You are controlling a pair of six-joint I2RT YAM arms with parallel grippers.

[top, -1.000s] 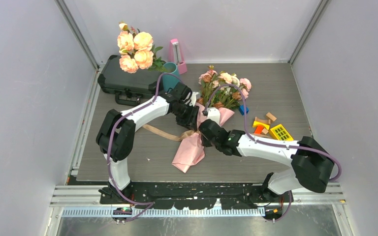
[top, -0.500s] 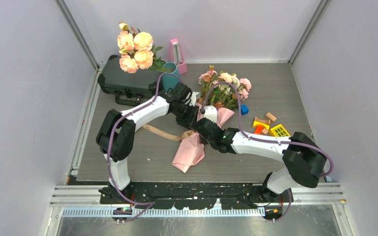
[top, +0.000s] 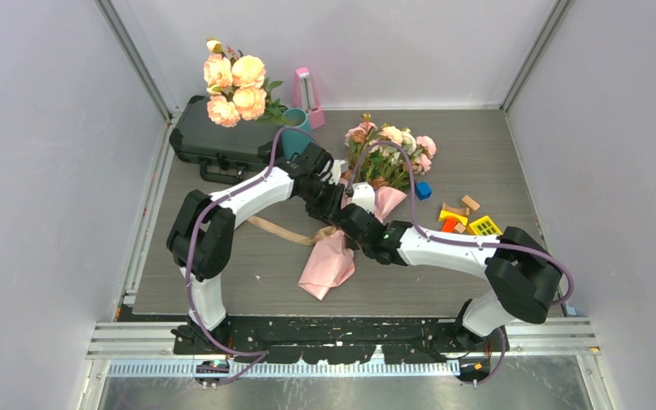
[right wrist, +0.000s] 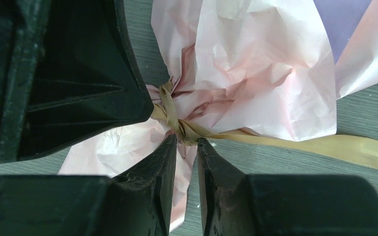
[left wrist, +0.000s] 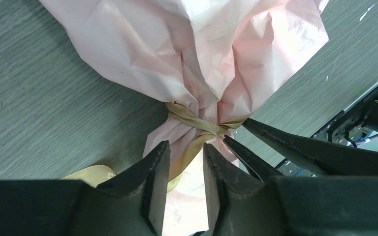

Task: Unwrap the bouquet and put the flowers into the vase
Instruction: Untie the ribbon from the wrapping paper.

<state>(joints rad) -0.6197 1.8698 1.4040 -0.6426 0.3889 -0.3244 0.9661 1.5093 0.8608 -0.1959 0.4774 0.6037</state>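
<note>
The right gripper point(right wrist: 187, 141) has its jaws narrowly parted, tips right at the tan ribbon knot point(right wrist: 181, 129); whether they nip it I cannot tell. The left gripper point(left wrist: 186, 146), also narrow and not closed, straddles the ribbon's tail just beside that knot, from the opposite side. The bouquet point(top: 331, 260) lies flat, its long axis running from crinkled pink paper near the arms to the flowers point(top: 390, 147) farther back. The vase point(top: 293, 141) stands behind the left arm.
</note>
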